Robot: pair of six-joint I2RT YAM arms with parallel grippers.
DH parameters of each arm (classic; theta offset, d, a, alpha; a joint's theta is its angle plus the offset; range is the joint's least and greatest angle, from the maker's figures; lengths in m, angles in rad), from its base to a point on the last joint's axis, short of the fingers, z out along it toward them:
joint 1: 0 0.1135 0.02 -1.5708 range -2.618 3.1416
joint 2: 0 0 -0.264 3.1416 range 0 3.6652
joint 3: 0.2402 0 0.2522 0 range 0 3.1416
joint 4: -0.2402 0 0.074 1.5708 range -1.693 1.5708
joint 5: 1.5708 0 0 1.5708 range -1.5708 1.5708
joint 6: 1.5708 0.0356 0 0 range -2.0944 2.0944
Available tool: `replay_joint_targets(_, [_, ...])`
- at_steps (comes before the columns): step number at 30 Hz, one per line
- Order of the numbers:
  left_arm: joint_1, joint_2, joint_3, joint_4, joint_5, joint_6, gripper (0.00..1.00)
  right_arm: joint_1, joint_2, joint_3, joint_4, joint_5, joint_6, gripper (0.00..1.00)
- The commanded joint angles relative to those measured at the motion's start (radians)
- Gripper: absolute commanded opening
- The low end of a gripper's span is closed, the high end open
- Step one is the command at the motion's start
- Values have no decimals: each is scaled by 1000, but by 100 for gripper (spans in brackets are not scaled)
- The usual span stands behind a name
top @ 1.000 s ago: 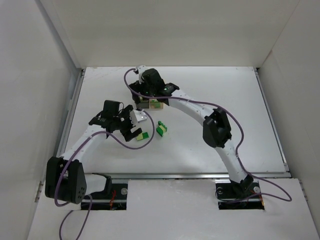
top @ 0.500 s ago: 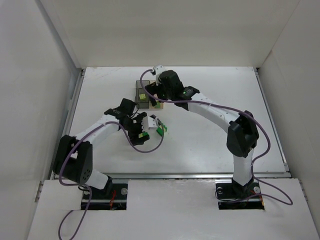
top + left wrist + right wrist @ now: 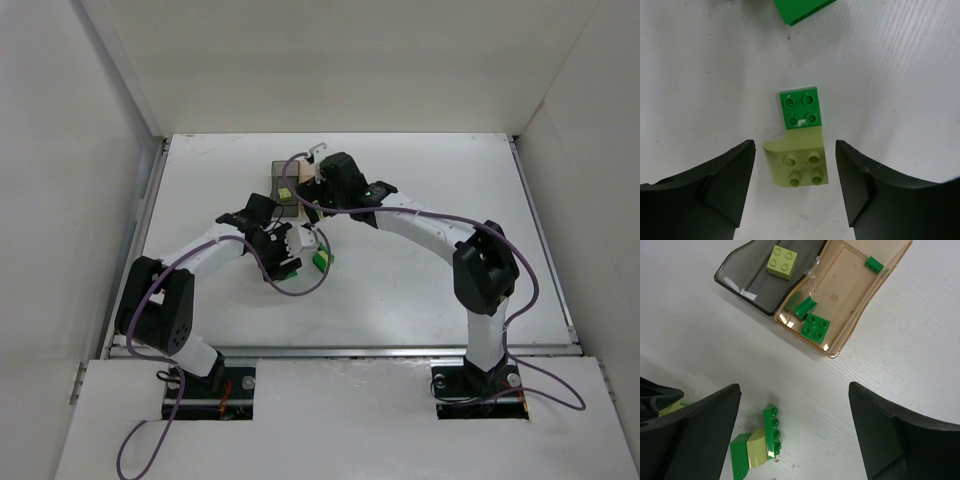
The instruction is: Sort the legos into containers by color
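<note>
1. Bins: 2. The dark grey bin [image 3: 742, 277] holds 1 pale brick [image 3: 781, 262], studs up. The tan bin [image 3: 855, 290] holds 3 green pcs [image 3: 815, 327].
2. Loose on the table [image 3: 450, 220], left wrist view: a pale 2x2 [image 3: 797, 167] and a green 2x2 [image 3: 801, 107], touching edge to edge. One more green block [image 3: 802, 10] is cut off by the top edge.
3. Right wrist view: a clump of 3 – a long green brick [image 3: 772, 432], a pale wedge [image 3: 757, 450] and a green chunk [image 3: 740, 457], all touching. Can't tell whether the cut-off green block is part of this clump.
4. Writing: stud tops too blurred to read.
5. Axes: the bins lie side by side with long sides touching. Their long axes are parallel and run near-to-far on the table in the top view. The 2x2 pair forms a short line pointing away from the left claw – pale one nearer, green one farther, both studs up. The long green brick's axis runs up-down in the right wrist view.
6. Left claw [image 3: 795, 150]: partly open and low over the table. Its fingers [image 3: 715, 185] stand either side of the pale 2x2 with a thin gap on each side, so nothing is gripped.
7. Right claw [image 3: 794, 387]: jaws wide apart and holding nothing, above bare table between the bins and the clump.
</note>
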Motion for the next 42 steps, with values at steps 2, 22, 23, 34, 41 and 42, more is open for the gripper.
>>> replay_joint_targets(2, [0,-30,-20,9,-50,-2,63,-6,-56,-4,71,10,0,93])
replay_joint_targets(22, [-3,-76,8,60,-51,-111,0,-144,-134,-36,51,-156,71,91])
replay_joint_targets(23, [12,-100,23,59,-29,-111,0,-144,-152,-50,51,-157,71,90])
replay_joint_targets(34, [64,-429,14,308,166,-217,0,-184,-294,-67,14,-517,54,88])
replay_joint_targets(41, [21,-461,-12,464,110,-257,0,-110,-234,11,44,-714,83,76])
replay_joint_targets(42, [21,-452,-12,473,110,-257,0,-110,-234,11,56,-761,83,74])
